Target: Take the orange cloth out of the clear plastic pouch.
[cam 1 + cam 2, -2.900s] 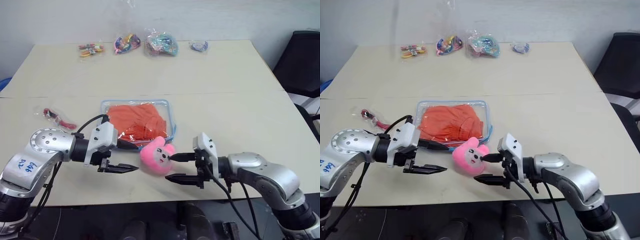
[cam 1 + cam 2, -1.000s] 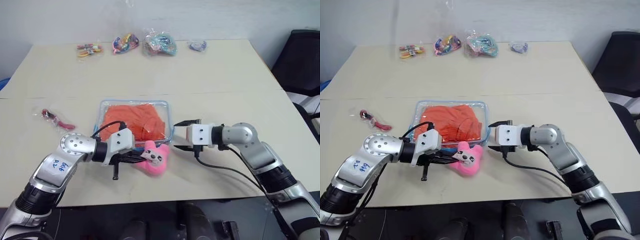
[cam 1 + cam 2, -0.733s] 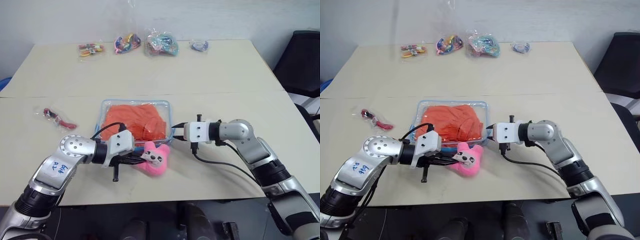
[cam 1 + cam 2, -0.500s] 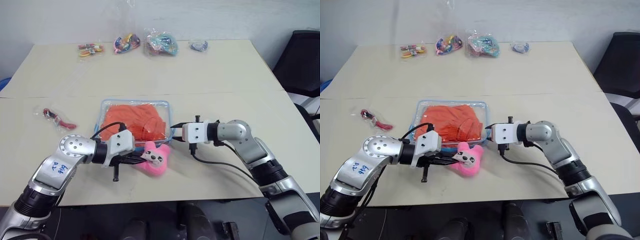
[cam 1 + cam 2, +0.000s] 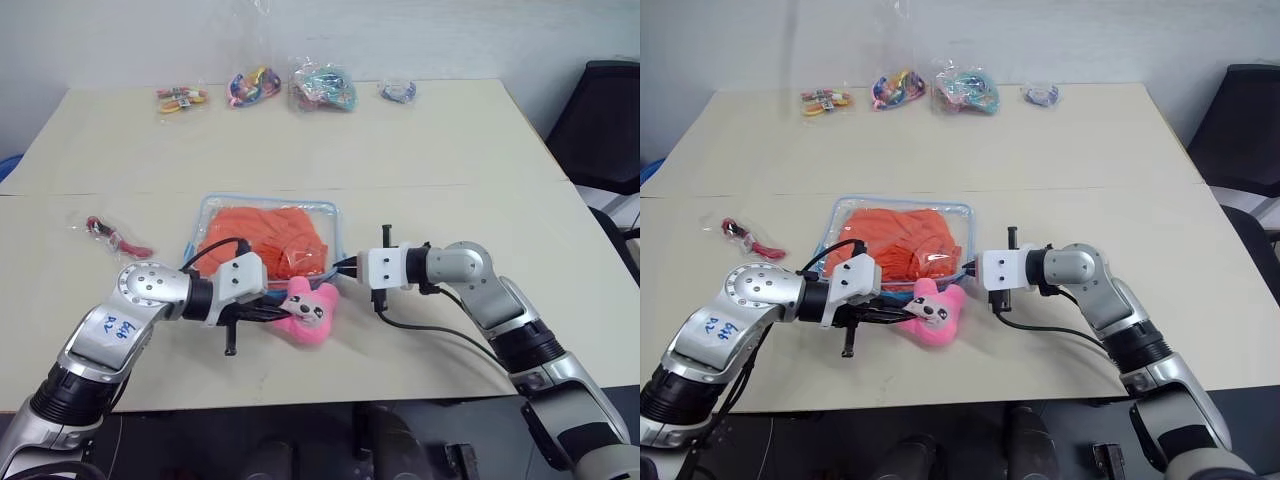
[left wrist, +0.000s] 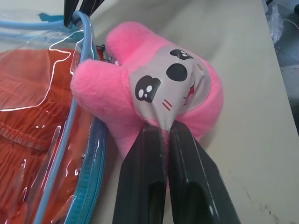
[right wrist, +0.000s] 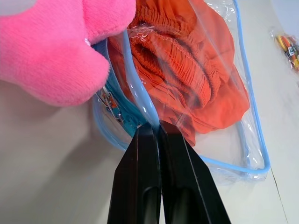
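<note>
The left claw (image 6: pixel 159 135) is clamped on the pink plush charm with a printed face (image 6: pixel 159 95), which lies just off the near corner of the flat clear plastic pouch with light-blue zipper trim (image 5: pixel 338 222) on the beige tabletop (image 5: pixel 420 150). The right claw (image 7: pixel 153 126) is pinched together on the pouch's blue-trimmed edge. Just beyond its tips, the wrinkled bright orange cloth (image 7: pixel 196 70) sits inside the pouch.

Clear plastic pouch (image 5: pixel 962 225) flat on beige worktop (image 5: pixel 1060 150), orange cloth (image 5: pixel 902 240) inside. Pink plush charm (image 5: pixel 933 313) at pouch's near edge. Left gripper (image 5: pixel 908 311) closed at charm. Right gripper (image 5: pixel 970 270) closed at pouch's near right corner. Small bags of colourful items (image 5: pixel 962 88) along far edge. Red-cord bag (image 5: pixel 743 237) at left.
</note>
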Tool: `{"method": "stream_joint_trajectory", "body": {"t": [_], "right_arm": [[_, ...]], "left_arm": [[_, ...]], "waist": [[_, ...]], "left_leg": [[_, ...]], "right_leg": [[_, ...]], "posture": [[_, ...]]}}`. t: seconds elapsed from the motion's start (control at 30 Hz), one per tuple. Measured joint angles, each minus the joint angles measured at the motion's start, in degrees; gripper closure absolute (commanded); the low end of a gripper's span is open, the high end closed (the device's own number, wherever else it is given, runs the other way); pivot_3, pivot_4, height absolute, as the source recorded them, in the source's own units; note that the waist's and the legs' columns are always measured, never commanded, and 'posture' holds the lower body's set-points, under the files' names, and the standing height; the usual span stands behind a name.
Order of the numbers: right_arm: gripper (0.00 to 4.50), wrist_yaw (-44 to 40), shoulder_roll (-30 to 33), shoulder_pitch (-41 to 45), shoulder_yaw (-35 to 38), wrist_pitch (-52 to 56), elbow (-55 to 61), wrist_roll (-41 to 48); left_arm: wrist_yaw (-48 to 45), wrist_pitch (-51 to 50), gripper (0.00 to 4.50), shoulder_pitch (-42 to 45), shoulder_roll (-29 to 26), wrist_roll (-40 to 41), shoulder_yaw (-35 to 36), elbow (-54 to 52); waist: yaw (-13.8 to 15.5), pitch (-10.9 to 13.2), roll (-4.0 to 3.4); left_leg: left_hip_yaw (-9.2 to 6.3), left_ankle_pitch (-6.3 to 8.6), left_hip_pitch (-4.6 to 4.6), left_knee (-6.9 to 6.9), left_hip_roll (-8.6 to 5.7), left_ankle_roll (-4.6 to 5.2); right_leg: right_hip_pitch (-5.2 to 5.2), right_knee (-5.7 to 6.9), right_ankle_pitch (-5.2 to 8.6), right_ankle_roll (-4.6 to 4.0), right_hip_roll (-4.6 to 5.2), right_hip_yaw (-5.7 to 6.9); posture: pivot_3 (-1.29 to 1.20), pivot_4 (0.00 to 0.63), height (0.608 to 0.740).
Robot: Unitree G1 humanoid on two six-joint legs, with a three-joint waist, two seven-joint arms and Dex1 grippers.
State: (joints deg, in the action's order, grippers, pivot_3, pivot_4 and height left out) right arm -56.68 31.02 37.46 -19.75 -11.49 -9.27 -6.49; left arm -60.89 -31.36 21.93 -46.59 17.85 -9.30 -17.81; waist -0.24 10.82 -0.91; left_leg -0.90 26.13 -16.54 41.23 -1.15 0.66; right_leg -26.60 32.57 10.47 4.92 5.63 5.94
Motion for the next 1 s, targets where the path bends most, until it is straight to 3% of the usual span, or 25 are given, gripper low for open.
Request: {"method": "stream_joint_trajectory", "body": {"t": [0.13,0.43,0.73,1.0], "right_arm": [[4.43,0.2,1.4,-0.8,0.5,-0.8,0.2,0.0],[4.43,0.4,7.3,-2.8,4.8,-4.6,0.7,1.4],[4.43,-1.0,12.5,-7.3,7.9,-7.1,4.9,4.5],[4.43,-2.5,17.6,-12.7,12.8,-8.9,7.2,8.2]], "left_arm": [[-0.4,0.1,4.50,-0.1,-0.8,0.2,0.4,0.3],[-2.5,0.4,4.50,-4.9,-7.7,1.9,8.6,1.0],[-3.3,4.7,4.50,-5.0,-12.8,1.0,14.9,11.8],[-3.7,11.2,4.50,-0.9,-16.7,-1.2,18.4,28.1]], "waist": [[0.0,0.0,0.00],[0.1,0.0,-0.03],[0.0,0.0,-0.03],[0.1,0.0,-0.04]], "left_leg": [[0.00,0.00,0.00,0.00,0.00,0.00],[-0.05,0.00,-0.01,-0.02,0.01,0.00],[0.00,0.00,-0.04,-0.06,0.01,0.00],[0.25,0.00,-0.07,-0.06,0.00,0.01]], "right_leg": [[0.00,0.00,0.00,0.00,0.00,0.00],[-0.02,-0.02,0.00,-0.01,0.03,0.02],[-0.02,-0.04,0.00,-0.01,0.01,0.04],[-0.02,-0.04,0.01,-0.01,0.02,0.12]], "posture": [[0.00,0.150,0.740],[0.00,0.150,0.740],[0.00,0.150,0.740],[0.00,0.150,0.740]]}}
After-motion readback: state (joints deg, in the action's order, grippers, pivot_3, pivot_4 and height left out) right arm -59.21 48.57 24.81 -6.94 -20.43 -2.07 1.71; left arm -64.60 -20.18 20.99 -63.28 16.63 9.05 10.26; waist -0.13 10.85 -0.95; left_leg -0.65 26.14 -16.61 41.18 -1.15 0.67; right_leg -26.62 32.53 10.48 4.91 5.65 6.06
